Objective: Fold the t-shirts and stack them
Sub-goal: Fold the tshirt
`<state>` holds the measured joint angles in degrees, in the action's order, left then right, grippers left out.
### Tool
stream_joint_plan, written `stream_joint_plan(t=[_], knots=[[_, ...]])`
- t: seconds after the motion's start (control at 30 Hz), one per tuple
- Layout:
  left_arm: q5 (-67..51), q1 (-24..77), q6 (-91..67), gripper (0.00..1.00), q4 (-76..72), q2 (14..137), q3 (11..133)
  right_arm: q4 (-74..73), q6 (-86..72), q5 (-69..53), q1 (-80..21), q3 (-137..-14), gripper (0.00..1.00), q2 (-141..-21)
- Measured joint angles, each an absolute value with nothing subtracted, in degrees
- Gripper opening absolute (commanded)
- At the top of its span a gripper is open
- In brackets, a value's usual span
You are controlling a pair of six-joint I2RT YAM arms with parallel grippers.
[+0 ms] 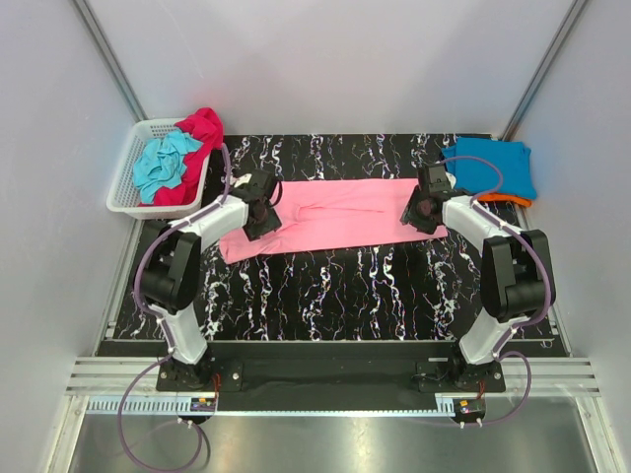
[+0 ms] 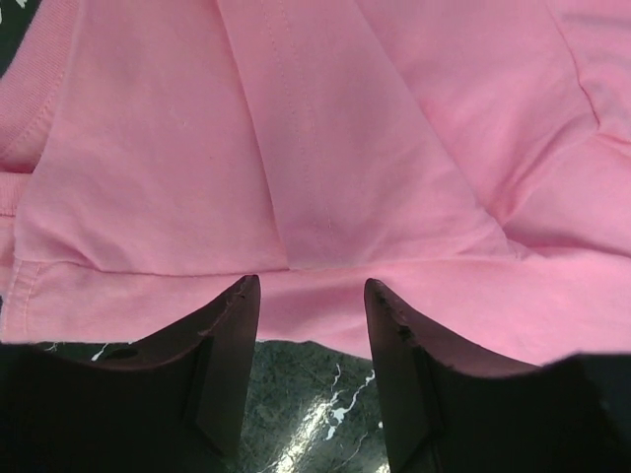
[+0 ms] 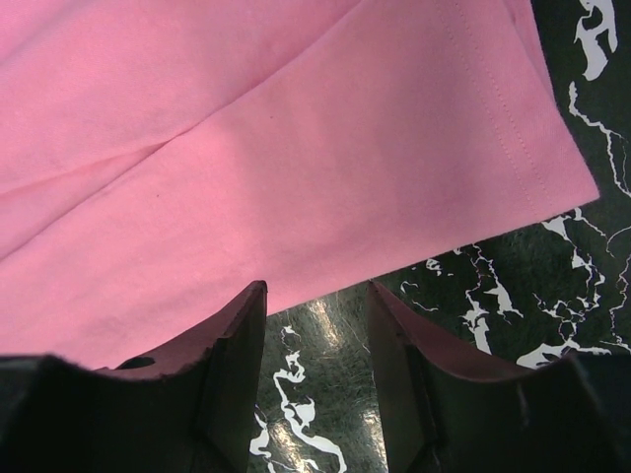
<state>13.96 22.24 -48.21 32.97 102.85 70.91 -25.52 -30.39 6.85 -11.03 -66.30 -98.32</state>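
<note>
Pink short-sleeved cotton t-shirt (image 1: 335, 219) lies as a long folded band across the black marbled table (image 1: 325, 291), its long axis running left to right between our two arms. The left gripper (image 1: 258, 209) sits at its left end, half spread, fingers over the cloth's edge without pinching it. The right gripper (image 1: 424, 202) is at the right end by the corner, equally spread and holding nothing. Each arm is nearest its own end, so we judge the next fold needs both.
</note>
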Motion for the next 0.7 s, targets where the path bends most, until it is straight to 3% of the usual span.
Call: stream_joint_plan(t=[0.1, 0.2, 0.27, 0.37, 0.7], knots=[[14.37, 22.24, -48.49, 0.45, 33.19, 104.47, 71.75, -25.5, -30.39, 6.72, -11.05, -66.3, 0.52, -98.32], [14.39, 22.24, -48.82, 0.33, 33.5, 106.17, 72.18, -25.52, -30.35, 6.59, -11.05, -66.3, 0.52, -98.32], [14.37, 22.22, -49.17, 0.16, 33.65, 107.48, 72.73, -25.5, -30.3, 6.57, -11.05, -66.3, 0.52, -98.32], [14.48, 22.17, -49.15, 0.0, 33.82, 108.49, 73.34, -25.52, -30.26, 6.57, -11.05, -66.3, 0.51, -98.32], [16.05, 22.15, -49.08, 0.0, 35.73, 106.06, 74.46, -25.52, -30.28, 6.5, -11.09, -66.3, 0.5, -98.32]])
